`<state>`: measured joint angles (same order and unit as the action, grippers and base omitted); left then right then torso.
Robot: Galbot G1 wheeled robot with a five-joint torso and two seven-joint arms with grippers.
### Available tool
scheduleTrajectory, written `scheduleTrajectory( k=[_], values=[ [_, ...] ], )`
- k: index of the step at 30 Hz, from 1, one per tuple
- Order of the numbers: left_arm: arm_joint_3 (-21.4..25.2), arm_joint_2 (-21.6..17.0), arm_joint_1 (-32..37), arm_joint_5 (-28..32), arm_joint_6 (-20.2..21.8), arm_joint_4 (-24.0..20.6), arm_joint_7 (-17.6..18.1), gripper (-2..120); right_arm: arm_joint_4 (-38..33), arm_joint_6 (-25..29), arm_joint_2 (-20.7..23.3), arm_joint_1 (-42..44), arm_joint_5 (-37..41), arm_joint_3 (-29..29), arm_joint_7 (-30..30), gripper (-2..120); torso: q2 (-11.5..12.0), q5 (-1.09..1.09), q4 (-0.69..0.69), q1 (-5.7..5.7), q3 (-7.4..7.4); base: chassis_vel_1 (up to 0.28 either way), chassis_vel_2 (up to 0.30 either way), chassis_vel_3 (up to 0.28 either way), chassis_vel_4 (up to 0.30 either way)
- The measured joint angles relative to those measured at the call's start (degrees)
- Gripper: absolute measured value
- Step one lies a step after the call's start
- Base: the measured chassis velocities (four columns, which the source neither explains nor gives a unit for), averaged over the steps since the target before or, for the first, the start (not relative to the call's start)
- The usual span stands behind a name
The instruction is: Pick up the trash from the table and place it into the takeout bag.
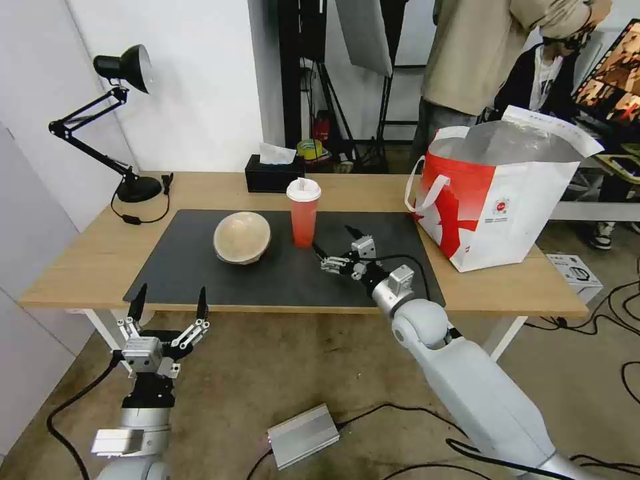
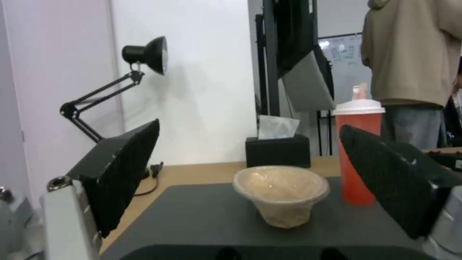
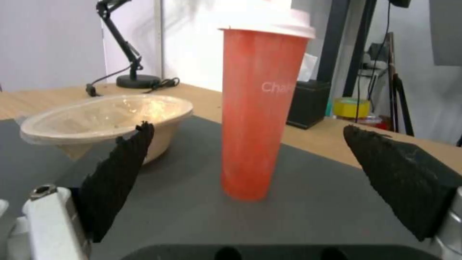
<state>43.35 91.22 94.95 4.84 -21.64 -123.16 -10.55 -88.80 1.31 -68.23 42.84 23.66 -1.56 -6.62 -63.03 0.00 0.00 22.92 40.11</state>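
Note:
On the dark mat (image 1: 287,277) of the table (image 1: 200,190) stand a beige domed bowl (image 1: 242,237) (image 2: 281,193) (image 3: 106,119) and, to its right, a tall red drink cup (image 1: 303,213) (image 2: 358,144) (image 3: 260,115) with a white lid. My right gripper (image 1: 331,239) (image 3: 248,128) hovers low over the mat just right of the cup, open, with the cup ahead between its fingers and untouched. My left gripper (image 1: 171,297) (image 2: 249,126) is open and holds nothing; it sits off the table's front edge, facing the bowl. The takeout bag (image 1: 493,193) stands open at the table's right end.
A black desk lamp (image 1: 127,67) and its cable occupy the far left of the table. A black tissue box (image 1: 273,175) sits at the back behind the cup. On the floor lie a silver box (image 1: 303,435), cables and a small white box (image 1: 573,270).

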Motion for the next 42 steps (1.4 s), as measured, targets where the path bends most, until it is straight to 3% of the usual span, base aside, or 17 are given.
scheduleTrajectory(
  k=[42],
  values=[
    [0.3,-0.4,-1.7,0.6,0.2,2.5,-0.5,100,17.1,2.3,-8.8,-9.0,-3.2,-0.4,-1.5,100,0.0,0.0,0.0,0.0,0.0,0.0,0.0,0.0,0.0]
  ],
)
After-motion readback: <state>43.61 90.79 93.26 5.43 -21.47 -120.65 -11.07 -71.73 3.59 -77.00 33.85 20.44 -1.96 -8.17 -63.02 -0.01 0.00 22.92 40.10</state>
